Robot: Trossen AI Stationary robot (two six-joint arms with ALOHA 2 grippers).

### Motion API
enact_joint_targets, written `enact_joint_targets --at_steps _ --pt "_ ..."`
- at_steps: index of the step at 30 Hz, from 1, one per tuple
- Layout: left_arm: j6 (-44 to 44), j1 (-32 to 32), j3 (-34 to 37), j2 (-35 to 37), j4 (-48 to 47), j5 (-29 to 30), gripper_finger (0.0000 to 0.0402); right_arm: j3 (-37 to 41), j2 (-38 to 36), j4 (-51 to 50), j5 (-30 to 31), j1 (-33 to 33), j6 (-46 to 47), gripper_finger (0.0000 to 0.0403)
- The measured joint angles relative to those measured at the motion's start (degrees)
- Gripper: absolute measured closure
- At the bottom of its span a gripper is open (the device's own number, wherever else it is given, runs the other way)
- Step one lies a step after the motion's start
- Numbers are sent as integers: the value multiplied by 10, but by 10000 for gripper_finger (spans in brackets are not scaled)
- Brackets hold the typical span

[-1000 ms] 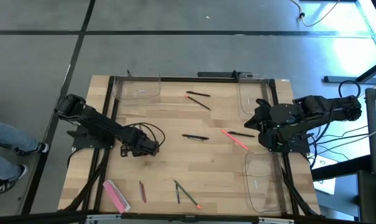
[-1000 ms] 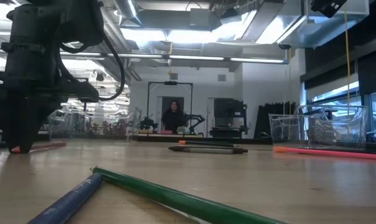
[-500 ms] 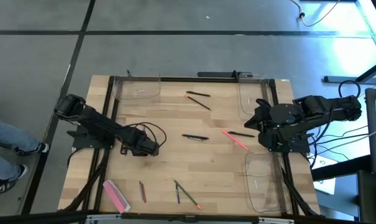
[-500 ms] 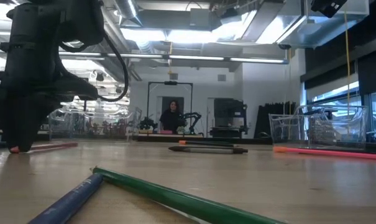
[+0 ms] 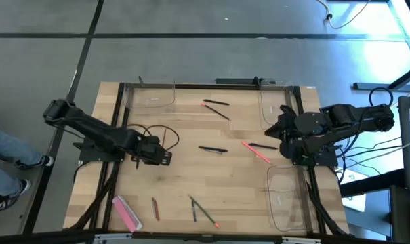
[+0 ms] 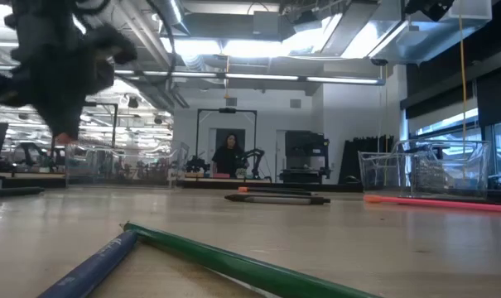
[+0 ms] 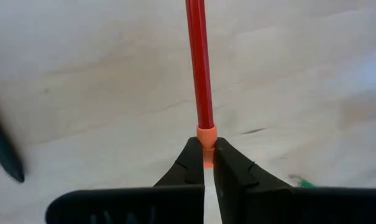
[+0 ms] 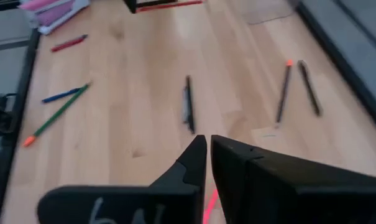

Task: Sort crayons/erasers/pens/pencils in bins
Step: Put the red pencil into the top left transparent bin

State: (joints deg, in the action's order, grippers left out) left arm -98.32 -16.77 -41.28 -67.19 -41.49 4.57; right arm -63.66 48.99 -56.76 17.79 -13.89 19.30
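Table (image 5: 232, 176) edges are framed by dark rails on both long sides, and three clear bins sit against them: one at the far left corner (image 5: 150, 95), one at the far right (image 5: 272, 105), one at the near right (image 5: 286, 196). Open wood lies between my two arms across the middle, broken only by a black pen (image 5: 212, 150) at the centre, a second pen (image 5: 263, 146) and a pink-red crayon (image 5: 257, 152) just beside my right jaws, and two more dark sticks (image 5: 216, 107) toward the far edge, one orange-tipped. Near edge holds the pencils: a dark red one (image 5: 155, 209), then a blue one and a green one with an orange tip (image 5: 205, 211) meeting at their far ends, with a wide flat pink bar (image 5: 127, 213) at the near left corner. My left jaws (image 7: 204, 163) are over the left-centre of the table, lifted clear of the wood in the low view, and pinched nearly closed on the pale orange end of a red crayon (image 7: 199, 62); its shaft runs straight out ahead of the tips. My right jaws (image 8: 206, 152) wait at the right rail, fingers close to touching, nothing between them.
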Motion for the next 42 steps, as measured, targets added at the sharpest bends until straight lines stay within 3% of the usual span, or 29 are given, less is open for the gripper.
enact_joint_targets --at_steps 9,16,24,31,37,42 --pt "158 41 -22 102 -40 26 399 0 0 9 36 0 1 376" --pt "331 118 -126 110 -220 51 399 0 0 30 37 0 -1 376" --pt "526 257 -211 109 -301 81 394 0 0 33 71 1 -1 376" --pt "709 401 -222 102 -297 111 393 0 0 34 81 14 -1 376" --pt "859 516 -222 55 -296 116 393 0 0 34 81 18 -1 376" --pt "931 587 -222 -10 -294 116 393 0 0 34 81 18 -1 376"
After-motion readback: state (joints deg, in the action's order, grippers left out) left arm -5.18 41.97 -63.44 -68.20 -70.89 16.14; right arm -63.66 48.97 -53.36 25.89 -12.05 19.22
